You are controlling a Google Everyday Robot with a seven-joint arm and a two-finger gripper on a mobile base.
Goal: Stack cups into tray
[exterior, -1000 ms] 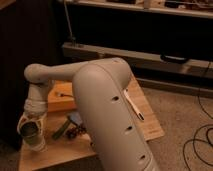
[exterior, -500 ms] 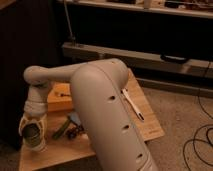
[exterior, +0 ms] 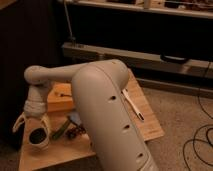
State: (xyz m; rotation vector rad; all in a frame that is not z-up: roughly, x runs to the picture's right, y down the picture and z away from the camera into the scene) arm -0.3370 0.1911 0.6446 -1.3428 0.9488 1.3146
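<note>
Gripper [exterior: 32,128], jaws apart, over cup [exterior: 38,139]

low wooden table [exterior: 150,127], yellow-orange tray [exterior: 59,103], white cup [exterior: 43,145] under gripper [exterior: 34,127], white utensil [exterior: 133,105], small clutter [exterior: 70,131]

We get dim warm light from above: arm [exterior: 107,115] brightly lit, shelf [exterior: 140,56] behind dark, gripper [exterior: 34,128] low-left over the table [exterior: 150,125] half-shadowed.
</note>
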